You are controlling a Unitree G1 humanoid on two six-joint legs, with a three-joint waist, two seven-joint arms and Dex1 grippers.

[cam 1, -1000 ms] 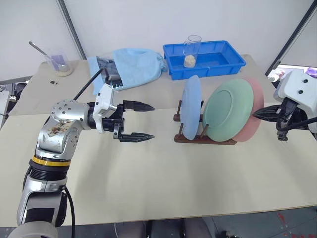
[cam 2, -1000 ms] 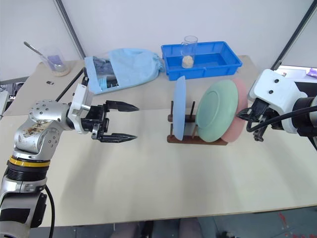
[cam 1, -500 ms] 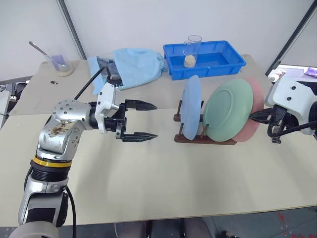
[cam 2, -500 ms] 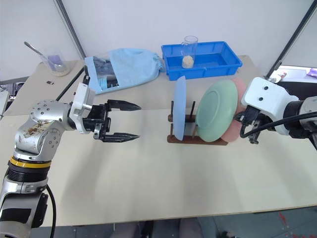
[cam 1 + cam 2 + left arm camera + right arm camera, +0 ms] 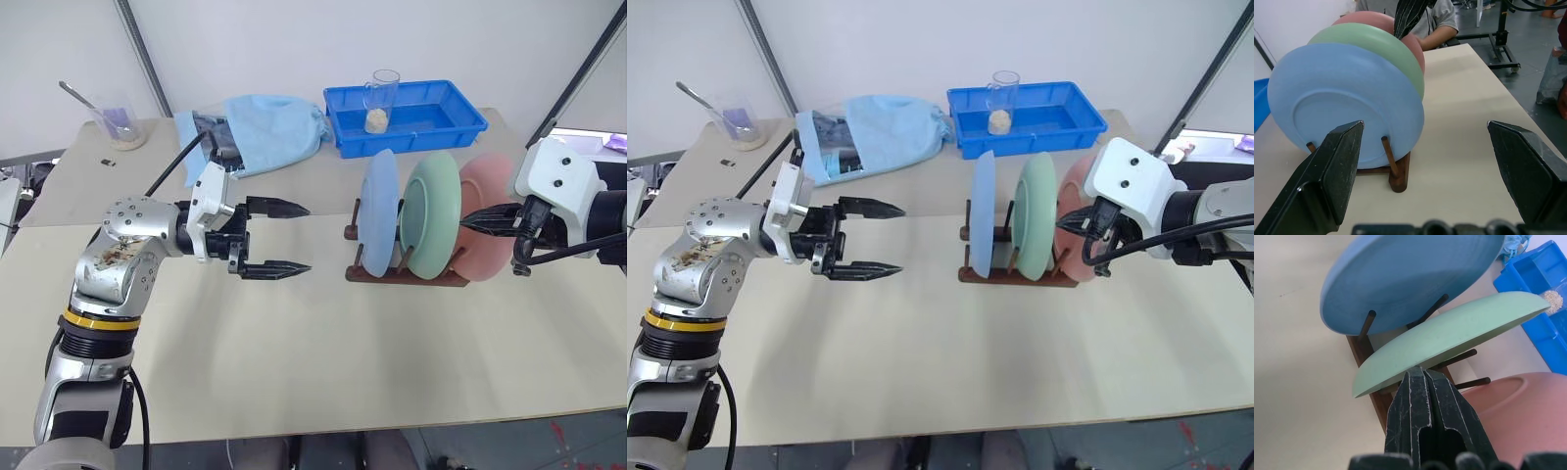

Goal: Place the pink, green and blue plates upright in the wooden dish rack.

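The worktop is a pale beige surface, bare along its near edge. At its far edge, right of centre, sits a blue plastic tray with a clear glass standing inside it, some pale grains at the bottom. Just left of the tray lies a light blue cloth bunched over a dark object. Near the far left corner stands a clear cup with a spoon in it.

The wooden dish rack stands right of the worktop's middle, well in from the edges. Three plates stand on edge in it. The blue plate is at the rack's left end, upright between the pegs. The green plate stands just beside it in the middle. The pink plate is at the right end, leaning slightly away from the green one, its lower rim at the rack's end.

The right gripper has its black fingers pressed together, holding nothing; their tips point into the gap between the green and pink plates and lie against the green plate's back, as the right wrist view shows.

The left gripper hovers above the worktop left of the rack, apart from the blue plate, its fingers spread wide and pointing toward it, empty.
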